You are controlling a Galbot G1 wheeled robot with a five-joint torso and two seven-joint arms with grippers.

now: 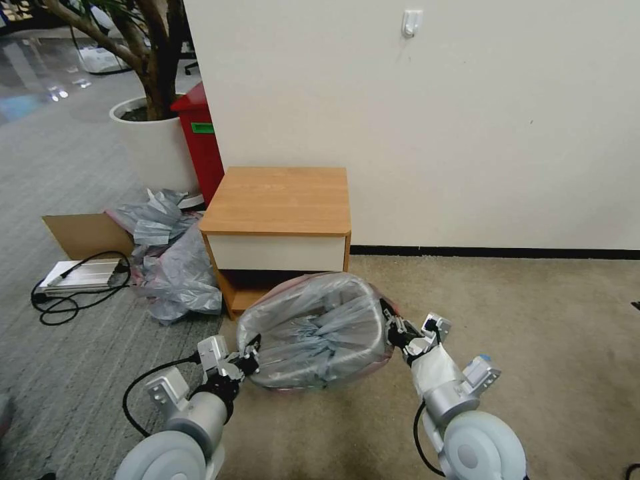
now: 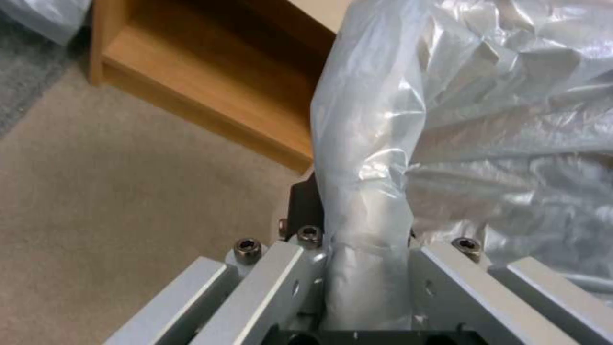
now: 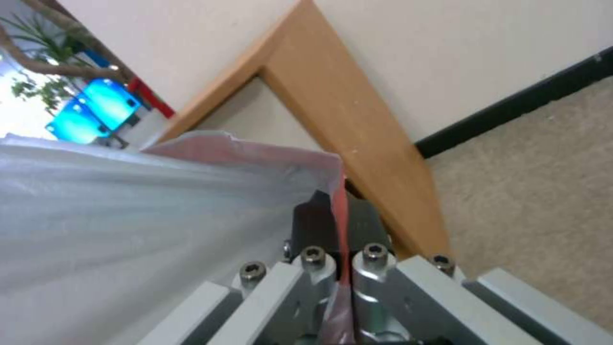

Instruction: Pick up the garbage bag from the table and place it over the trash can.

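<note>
1. Beige carpet lies before a white wall, where the wooden counter (image 1: 277, 200) stands.
2. Just in front of it, the garbage bag (image 1: 313, 330) drapes the trash can.
3. The left end effector (image 1: 252, 360) and right end effector (image 1: 395, 331) each pinch opposite bag rims.

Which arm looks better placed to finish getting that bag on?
Neither alone. The left gripper and right gripper each pinch an opposite side of the bag, held open in front of the table. Probably the right lets go next while the left keeps hold.
</note>
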